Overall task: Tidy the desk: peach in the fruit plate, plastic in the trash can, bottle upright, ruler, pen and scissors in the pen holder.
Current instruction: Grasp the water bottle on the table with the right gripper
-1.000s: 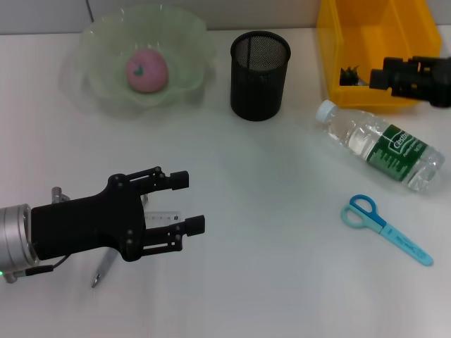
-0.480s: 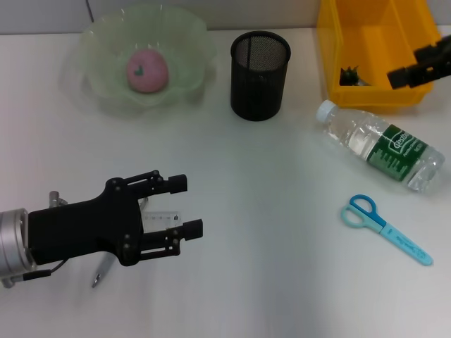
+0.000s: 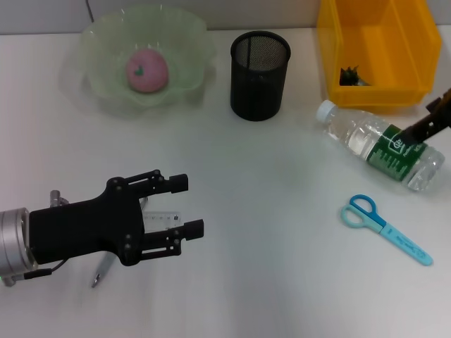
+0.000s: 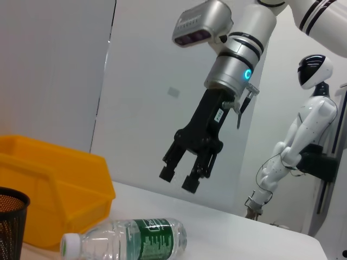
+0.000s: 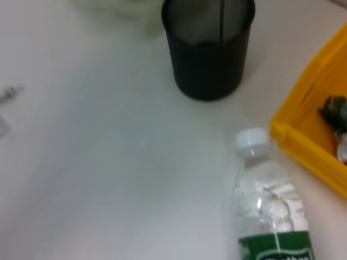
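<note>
We judge the clear, green-labelled plastic water bottle [image 3: 380, 146] at three o'clock light, slippery, crushable; our open right gripper [image 4: 184, 174] should clasp its label; open left gripper [image 3: 187, 204] idles at eight o'clock

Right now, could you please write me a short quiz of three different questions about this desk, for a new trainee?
1. True or false: the peach lies in the fruit plate.
2. Multiple choice: the bottle is A) upright, B) lying on its side, C) in the pen holder.
3. Fill in: the scissors lie on the ___.

Key
1. True.
2. B. It lies on the table beside the yellow trash can; the right gripper hangs open above it.
3. Table. The left gripper is open over the ruler, with the pen under that arm.
</note>
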